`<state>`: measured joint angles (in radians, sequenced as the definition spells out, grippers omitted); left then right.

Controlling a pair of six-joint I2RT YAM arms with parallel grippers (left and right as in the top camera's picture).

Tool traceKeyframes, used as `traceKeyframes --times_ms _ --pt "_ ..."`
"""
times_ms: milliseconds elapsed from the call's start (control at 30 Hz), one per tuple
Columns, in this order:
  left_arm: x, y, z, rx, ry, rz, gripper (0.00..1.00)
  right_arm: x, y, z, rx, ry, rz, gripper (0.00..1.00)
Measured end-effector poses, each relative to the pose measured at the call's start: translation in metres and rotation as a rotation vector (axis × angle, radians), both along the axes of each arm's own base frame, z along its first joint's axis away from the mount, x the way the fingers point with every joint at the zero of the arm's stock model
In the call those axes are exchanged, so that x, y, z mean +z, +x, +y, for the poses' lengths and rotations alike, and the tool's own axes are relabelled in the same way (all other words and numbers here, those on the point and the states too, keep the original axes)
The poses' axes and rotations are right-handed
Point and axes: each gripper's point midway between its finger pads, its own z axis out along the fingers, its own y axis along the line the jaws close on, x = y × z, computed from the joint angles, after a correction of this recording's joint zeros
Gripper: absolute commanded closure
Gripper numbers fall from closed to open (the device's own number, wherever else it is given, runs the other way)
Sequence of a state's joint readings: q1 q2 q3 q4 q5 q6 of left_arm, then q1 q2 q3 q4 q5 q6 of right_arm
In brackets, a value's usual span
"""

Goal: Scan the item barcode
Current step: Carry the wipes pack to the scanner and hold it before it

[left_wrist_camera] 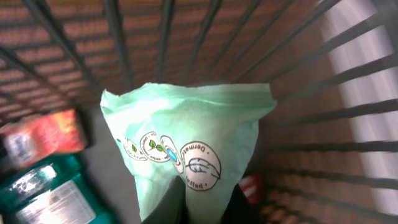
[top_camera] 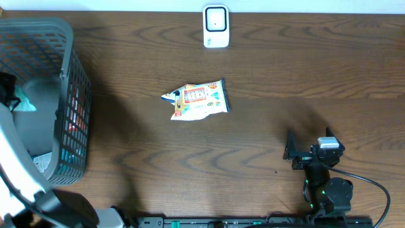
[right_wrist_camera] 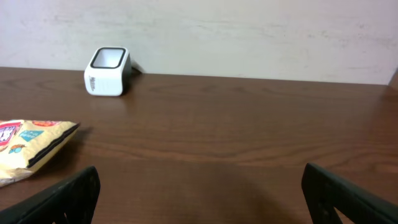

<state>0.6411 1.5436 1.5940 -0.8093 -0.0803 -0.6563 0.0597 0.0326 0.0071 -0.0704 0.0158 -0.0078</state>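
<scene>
Left hand [left_wrist_camera: 200,210] is down inside the grey basket [top_camera: 71,60] at the left edge of the desk [top_camera: 266,82], closed on a pale green packet [left_wrist_camera: 186,130]. In the left wrist view its dark fingers [left_wrist_camera: 160,214] pinch the packet's lower end at the bottom of the frame. The packet fans out above them, crinkled, with a row of small round printed badges across its face (one shows a leaf or feather, the lettering around it too small to read). Behind it stand the basket's dark bars, and lower in the basket lie a red-orange packet [left_wrist_camera: 40,137] and, just beside that, a teal packet [left_wrist_camera: 50,196] with a pale label. A small red thing peeks out to the right of the fingers, too hidden to name. From overhead a patch of the same pale green shows within the basket, next to the left arm. Right hand [top_camera: 289,151] is open, its two fingers spread wide, low at the near right of the desk and well apart from everything else; its wrist camera looks out between the fingertips across the wood. White scanner [top_camera: 216,26] stands at the far edge of the desk, near the middle, with a dark-rimmed window on its upper face. Between the scanner and the arms, near the desk's centre, a yellow snack bag [top_camera: 199,100] lies flat on the wood, apart from both hands
</scene>
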Motion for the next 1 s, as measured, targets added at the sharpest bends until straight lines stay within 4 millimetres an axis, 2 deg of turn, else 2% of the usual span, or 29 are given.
traceKeyframes --times_ms 100,233,333,467,600,767,900,1000 --pt "0.041 0.008 -0.007 -0.017 0.034 -0.166 0.93 0.000 0.000 0.000 0.000 0.000 0.000 0.01" --pt "0.108 0.016 -0.031 -0.111 0.078 -0.413 0.93 0.000 0.000 0.000 0.000 0.000 0.000 0.01" --pt "0.147 0.018 -0.063 -0.226 0.092 -0.544 0.93 0.000 0.000 0.000 0.000 0.000 0.000 0.01" --pt "0.181 0.026 -0.135 -0.468 0.073 -0.647 0.93 0.000 0.000 0.000 0.000 0.000 0.000 0.01" --pt "0.190 0.035 -0.208 -0.727 0.065 -0.662 0.93 0.000 0.000 0.000 0.000 0.000 0.000 0.01" --pt "0.180 0.037 -0.305 -1.066 0.057 -0.623 0.93 0.000 0.000 0.000 0.000 0.000 0.000 0.01" --pt "0.170 0.030 -0.357 -1.249 0.050 -0.590 0.93 0.000 0.000 0.000 0.000 0.000 0.000 0.01" --pt "0.156 0.026 -0.385 -1.342 0.025 -0.545 0.92 0.000 0.000 0.000 0.000 0.000 0.000 0.01"
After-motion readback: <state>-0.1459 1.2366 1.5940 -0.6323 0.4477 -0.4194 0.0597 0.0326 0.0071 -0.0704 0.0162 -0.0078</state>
